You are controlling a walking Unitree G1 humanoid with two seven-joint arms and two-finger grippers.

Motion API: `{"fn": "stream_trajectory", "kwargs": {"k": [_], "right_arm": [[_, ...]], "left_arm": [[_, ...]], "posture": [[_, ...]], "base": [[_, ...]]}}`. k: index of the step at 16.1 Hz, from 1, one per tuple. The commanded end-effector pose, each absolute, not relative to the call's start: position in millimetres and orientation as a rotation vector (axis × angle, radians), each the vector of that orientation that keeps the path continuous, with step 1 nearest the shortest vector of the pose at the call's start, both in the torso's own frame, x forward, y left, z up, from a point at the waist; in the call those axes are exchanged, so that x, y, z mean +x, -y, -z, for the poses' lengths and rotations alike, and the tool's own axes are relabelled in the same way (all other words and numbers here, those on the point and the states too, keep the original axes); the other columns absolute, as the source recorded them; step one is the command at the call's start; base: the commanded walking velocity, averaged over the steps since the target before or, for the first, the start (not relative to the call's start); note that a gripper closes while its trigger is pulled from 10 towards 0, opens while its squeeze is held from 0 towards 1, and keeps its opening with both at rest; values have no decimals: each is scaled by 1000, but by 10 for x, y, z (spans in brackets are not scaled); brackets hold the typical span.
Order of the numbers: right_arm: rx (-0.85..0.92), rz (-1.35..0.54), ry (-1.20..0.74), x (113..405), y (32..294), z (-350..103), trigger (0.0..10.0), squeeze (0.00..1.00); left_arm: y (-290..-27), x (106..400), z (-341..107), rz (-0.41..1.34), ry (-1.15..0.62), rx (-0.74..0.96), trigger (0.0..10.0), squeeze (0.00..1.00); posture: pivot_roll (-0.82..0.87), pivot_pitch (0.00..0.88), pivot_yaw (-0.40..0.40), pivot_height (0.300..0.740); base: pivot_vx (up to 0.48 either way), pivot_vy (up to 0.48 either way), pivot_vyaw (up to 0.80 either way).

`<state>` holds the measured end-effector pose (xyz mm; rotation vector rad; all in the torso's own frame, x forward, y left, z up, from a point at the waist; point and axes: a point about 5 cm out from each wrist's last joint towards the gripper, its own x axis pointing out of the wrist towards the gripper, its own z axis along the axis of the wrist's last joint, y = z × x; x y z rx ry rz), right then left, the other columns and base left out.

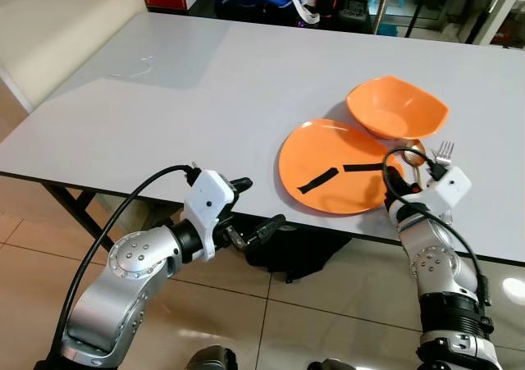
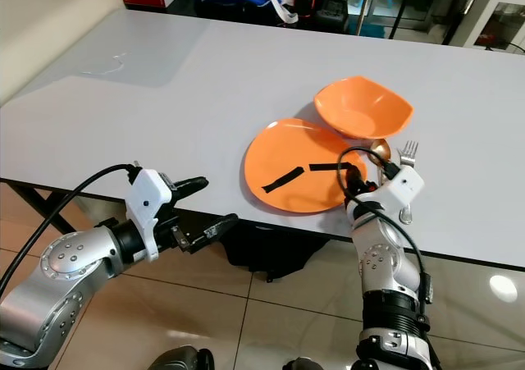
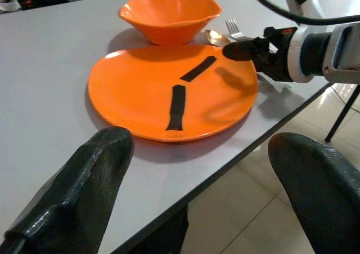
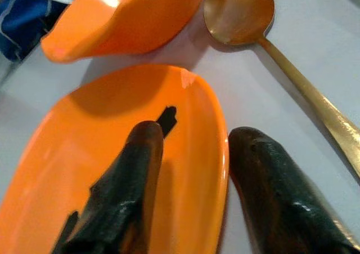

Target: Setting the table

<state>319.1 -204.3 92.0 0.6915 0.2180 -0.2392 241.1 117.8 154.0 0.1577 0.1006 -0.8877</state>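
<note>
A flat round orange plastic plate (image 1: pixel 340 166) lies near the front edge of the long pale grey table (image 1: pixel 180 99), with two short black strips on its face. Just beyond it, at about one o'clock, sits a glossy orange bowl with a wavy squarish rim (image 1: pixel 397 107). At the plate's three o'clock a bronze-coloured metal spoon (image 4: pixel 264 34) and a silver fork (image 1: pixel 444 151) lie side by side on the tabletop, close to both dishes.

The right gripper (image 4: pixel 191 169) straddles the plate's rim at three o'clock, one black finger over the orange face and the other outside on the grey surface, jaws narrowly parted around the edge; whether they already pinch it I cannot tell. The left gripper (image 1: pixel 250 210) hangs off the table's front edge at the plate's eight o'clock, fingers spread wide and holding nothing.

By my reading, the setting is partly done: plate, bowl and cutlery are on the table, but bunched together. What seems left is positioning the plate and then arranging the bowl, spoon and fork around it.
</note>
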Motion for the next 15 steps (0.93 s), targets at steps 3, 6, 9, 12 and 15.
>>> {"fn": "stream_trajectory", "kwargs": {"k": [3, 6, 9, 12, 15], "right_arm": [[566, 251, -193, 3250, 2057, -1029, 10000, 1000], [479, 289, -135, 3231, 2133, -1133, 10000, 0], [324, 391, 243, 2993, 2306, -1698, 10000, 0], [277, 323, 301, 2864, 2196, -1892, 10000, 0], [32, 159, 183, 2837, 1818, -1816, 10000, 0]], "left_arm": [[-1157, 2397, -1585, 897, -79, 174, 10000, 0], [-1167, 2408, -1598, 865, -57, 198, 10000, 0], [-1233, 2629, -1740, 634, 55, 194, 10000, 0], [-1327, 2767, -1813, 495, 87, 217, 10000, 0], [-1399, 2840, -1811, 395, 81, 277, 10000, 0]], "posture": [[124, 100, 7, 740], [125, 98, 1, 740], [115, 92, 3, 740], [105, 84, 5, 740], [96, 71, 4, 740]], "base": [[0, 0, 0], [0, 0, 0], [0, 0, 0], [0, 480, 0], [0, 480, 0]]}}
